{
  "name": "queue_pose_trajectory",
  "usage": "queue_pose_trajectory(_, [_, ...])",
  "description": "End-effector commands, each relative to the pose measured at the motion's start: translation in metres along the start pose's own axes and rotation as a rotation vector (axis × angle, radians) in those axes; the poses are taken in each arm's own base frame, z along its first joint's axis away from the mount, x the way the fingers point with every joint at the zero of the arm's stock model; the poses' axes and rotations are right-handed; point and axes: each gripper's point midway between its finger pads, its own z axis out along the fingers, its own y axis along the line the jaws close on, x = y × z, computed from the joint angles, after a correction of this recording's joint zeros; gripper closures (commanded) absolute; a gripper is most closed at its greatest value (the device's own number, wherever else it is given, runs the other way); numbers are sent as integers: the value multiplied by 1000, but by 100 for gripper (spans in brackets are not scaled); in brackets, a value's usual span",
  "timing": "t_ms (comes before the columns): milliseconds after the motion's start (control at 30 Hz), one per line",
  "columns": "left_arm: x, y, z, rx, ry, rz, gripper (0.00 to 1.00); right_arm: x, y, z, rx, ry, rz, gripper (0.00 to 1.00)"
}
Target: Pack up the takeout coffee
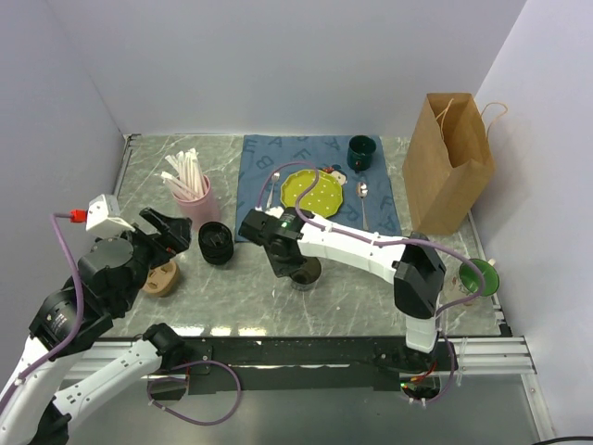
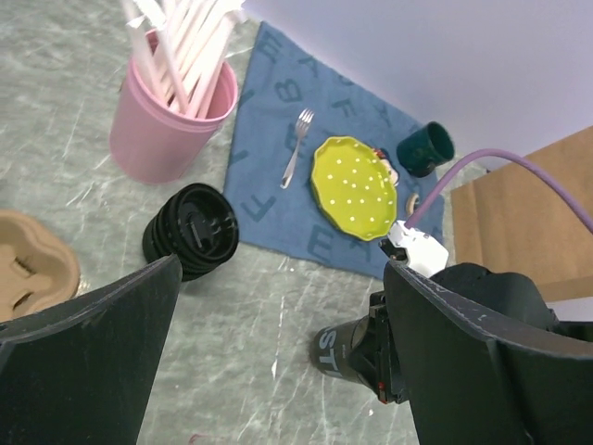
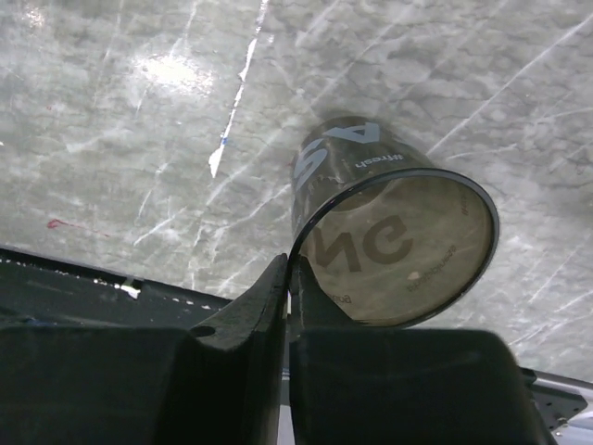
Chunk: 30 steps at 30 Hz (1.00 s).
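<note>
Here, the right pincer [image 1: 295,263] clamps the lidless black coffee cup [image 1: 309,273].
Overhead: cup on the counter [image 1: 241,297] under that pincer; left pincer [image 1: 170,233] spread apart. Left wrist: black lid stack [image 2: 190,232] just ahead. Right wrist: rim pinched, one finger inside.

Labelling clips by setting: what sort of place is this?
Likely a lab tabletop staged as a café counter: walled-in marbled table, brown paper bag, pink cup of straws, black coffee cup.

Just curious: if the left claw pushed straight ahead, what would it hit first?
Probably the bare table, close beside the black lids; depth is unclear.
</note>
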Motion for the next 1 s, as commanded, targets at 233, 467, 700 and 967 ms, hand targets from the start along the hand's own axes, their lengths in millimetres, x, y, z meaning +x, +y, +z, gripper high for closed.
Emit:
queue_pose_trajectory(233, [11, 12, 3, -65, 25, -36, 3, 0, 17, -11, -4, -46, -3, 72])
queue_pose_trajectory(467, [45, 15, 22, -114, 133, 23, 3, -4, 12, -73, -136, -103, -12, 66])
queue_pose_trajectory(700, [81, 4, 49, -172, 270, 74, 1, 22, -24, -136, -252, -197, 5, 43])
queue_pose_trajectory(967, [126, 35, 79, -464, 494, 151, 9, 38, -63, -180, -302, -308, -9, 15])
